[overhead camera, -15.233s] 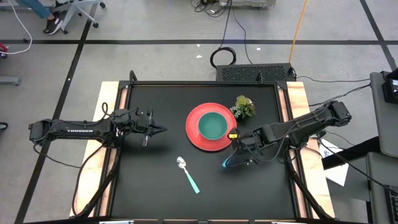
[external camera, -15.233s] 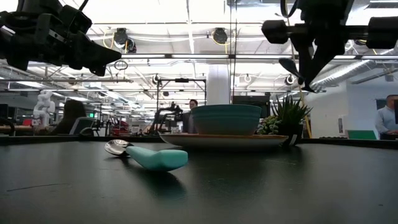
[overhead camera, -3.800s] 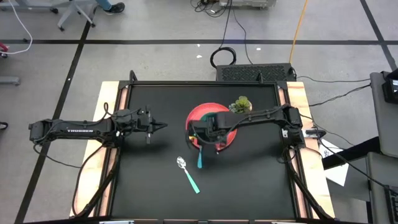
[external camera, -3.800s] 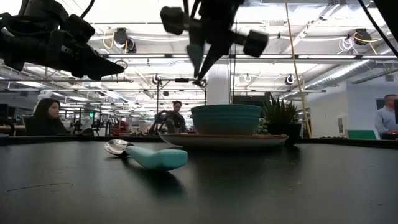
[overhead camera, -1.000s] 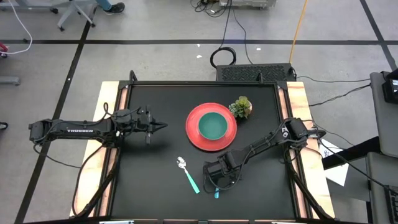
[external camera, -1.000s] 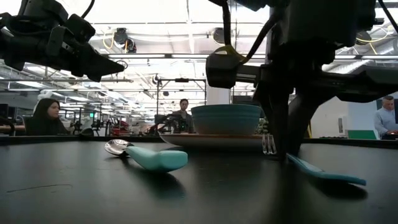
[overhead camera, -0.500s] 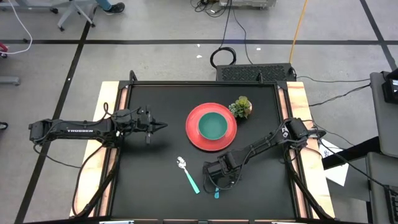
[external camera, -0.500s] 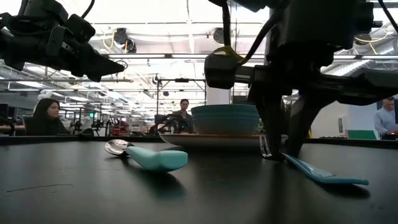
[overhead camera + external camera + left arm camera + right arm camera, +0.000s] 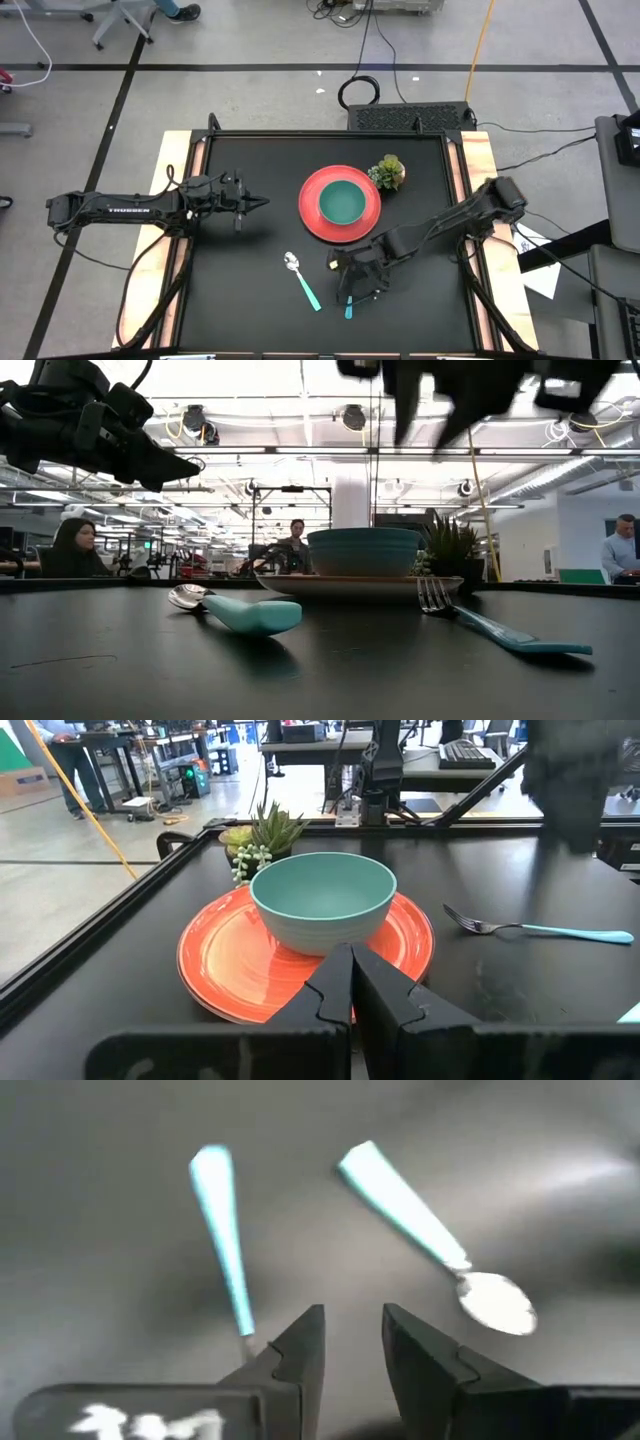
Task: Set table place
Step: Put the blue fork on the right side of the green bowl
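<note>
The red plate (image 9: 312, 224) lies at the middle of the black table (image 9: 250, 300) with a teal bowl (image 9: 342, 202) on it. A teal-handled fork (image 9: 348, 306) lies flat on the table near the front, right of a teal-handled spoon (image 9: 301, 279). My right gripper (image 9: 348, 273) hangs open above the fork's tine end, touching nothing. The low view shows it high above the table (image 9: 432, 415), and its wrist view (image 9: 352, 1342) looks down on the fork (image 9: 224, 1240) and the spoon (image 9: 430, 1245). My left gripper (image 9: 256, 206) is shut and empty at the left.
A small potted plant (image 9: 389, 172) stands at the plate's far right side. Pale wooden strips (image 9: 178, 200) run along the two short sides. People sit and stand in the room beyond the table (image 9: 75, 545).
My right gripper has opened, let go of the fork, and risen well clear of the table. The fork stays flat on the table where it was set down, to the right of the spoon.
</note>
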Motion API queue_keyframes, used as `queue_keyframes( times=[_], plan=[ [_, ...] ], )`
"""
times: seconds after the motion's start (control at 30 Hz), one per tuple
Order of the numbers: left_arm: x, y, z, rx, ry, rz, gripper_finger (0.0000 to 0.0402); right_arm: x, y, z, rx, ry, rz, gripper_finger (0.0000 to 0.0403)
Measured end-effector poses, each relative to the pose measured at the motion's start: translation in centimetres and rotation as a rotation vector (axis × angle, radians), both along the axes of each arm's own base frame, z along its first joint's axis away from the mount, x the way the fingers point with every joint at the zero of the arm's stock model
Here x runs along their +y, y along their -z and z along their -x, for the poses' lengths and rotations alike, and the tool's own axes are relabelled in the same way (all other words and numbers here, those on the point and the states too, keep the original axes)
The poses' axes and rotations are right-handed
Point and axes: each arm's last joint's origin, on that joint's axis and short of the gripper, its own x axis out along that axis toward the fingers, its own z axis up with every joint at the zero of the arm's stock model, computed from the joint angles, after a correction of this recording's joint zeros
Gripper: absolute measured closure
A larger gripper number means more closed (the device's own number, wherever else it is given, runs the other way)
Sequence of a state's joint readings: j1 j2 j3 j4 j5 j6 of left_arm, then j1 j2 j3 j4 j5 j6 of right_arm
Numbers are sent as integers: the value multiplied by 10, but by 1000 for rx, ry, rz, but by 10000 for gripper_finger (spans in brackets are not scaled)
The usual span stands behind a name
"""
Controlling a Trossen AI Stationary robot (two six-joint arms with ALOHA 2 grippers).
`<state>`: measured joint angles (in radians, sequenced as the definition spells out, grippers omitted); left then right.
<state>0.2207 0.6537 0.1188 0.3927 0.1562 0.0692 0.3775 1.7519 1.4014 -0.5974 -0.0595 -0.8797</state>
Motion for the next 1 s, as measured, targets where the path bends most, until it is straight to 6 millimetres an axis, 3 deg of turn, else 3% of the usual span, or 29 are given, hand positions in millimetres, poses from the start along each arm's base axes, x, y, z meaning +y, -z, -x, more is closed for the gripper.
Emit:
queue_keyframes(
  times=[0.27,0.4,0.6,0.8,1.0],
  plan=[
    [0,0,0,2,1,-3,387,-9,-58,27,-133,301,-145,352],
    [0,0,0,1,1,-4,387,-13,-73,35,-144,381,-232,394],
    [0,0,0,1,1,-4,387,-18,-93,52,-202,422,-335,400],
    [0,1,0,10,1,-2,387,-37,-96,85,-383,436,-459,402],
    [0,2,0,23,0,5,387,-59,-72,126,-583,520,-492,402]
  ],
)
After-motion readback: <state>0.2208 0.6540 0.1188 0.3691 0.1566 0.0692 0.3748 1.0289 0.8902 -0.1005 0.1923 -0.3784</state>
